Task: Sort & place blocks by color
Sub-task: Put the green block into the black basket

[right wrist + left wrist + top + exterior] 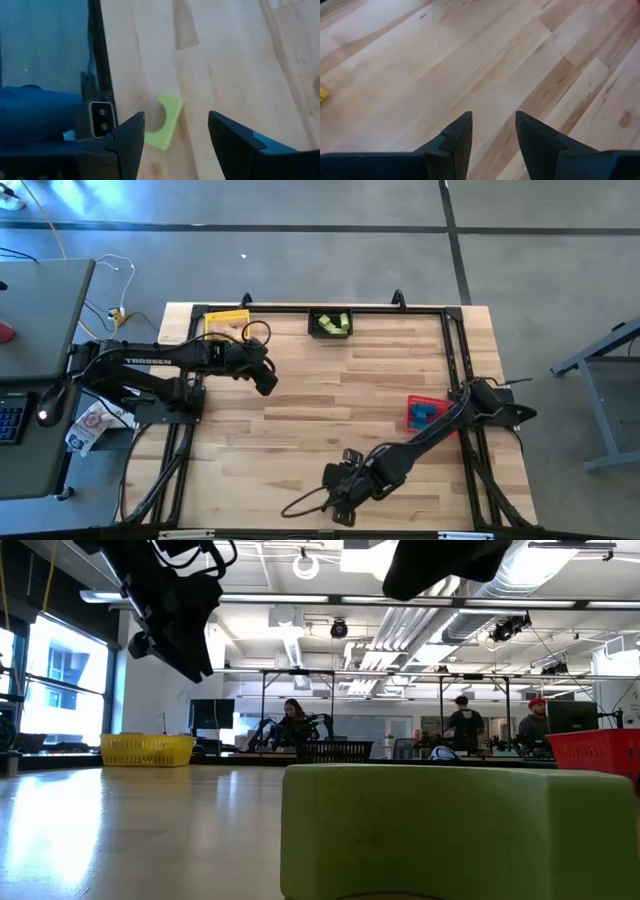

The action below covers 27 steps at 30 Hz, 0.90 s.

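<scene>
A light green arch block (164,122) lies flat on the wood near the table's near edge, its notch facing the low camera's small housing (100,119). It fills the foreground of the low view (450,830). My right gripper (176,117) hovers over it, open, with the block between the fingers and closer to one of them; in the high view the right gripper (340,485) hides it. Other green blocks (333,323) sit in the black bin, and blue ones (428,413) in the red bin. My left gripper (266,383) is open above bare wood (493,115).
The yellow bin (227,323) and the black bin (312,323) stand along the far edge, and the red bin (412,402) is near the right arm's base. A dark cable (300,505) loops beside the right gripper. People sit at desks in the room behind (295,725).
</scene>
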Tool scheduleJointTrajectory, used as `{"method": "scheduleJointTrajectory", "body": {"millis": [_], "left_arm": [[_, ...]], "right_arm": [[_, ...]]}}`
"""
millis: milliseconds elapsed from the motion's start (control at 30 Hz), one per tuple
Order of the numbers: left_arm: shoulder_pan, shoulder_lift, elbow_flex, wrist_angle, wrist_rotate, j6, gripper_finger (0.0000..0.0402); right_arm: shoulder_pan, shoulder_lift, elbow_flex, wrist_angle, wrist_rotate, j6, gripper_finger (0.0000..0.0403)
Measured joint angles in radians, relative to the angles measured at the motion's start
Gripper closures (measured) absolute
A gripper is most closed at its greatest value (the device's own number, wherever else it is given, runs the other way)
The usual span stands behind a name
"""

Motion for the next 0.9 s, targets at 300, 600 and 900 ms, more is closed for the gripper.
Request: {"method": "scheduleJointTrajectory", "body": {"millis": [300, 600, 900], "left_arm": [[-0.04, 0.0, 0.0, 0.001, -0.014, -0.027, 0.0266], [-0.05, 0.0, 0.0, 0.001, -0.014, -0.049, 0.0266], [-0.05, 0.001, 0.0, 0.0, -0.017, -0.049, 0.0266]], "right_arm": [[0.029, 0.008, 0.0, 0.012, 0.097, 0.041, 0.0199], [0.028, 0.077, 0.0, 0.02, 0.078, 0.042, 0.0199], [0.027, 0.143, 0.0, 0.067, 0.04, 0.053, 0.0199]]}}
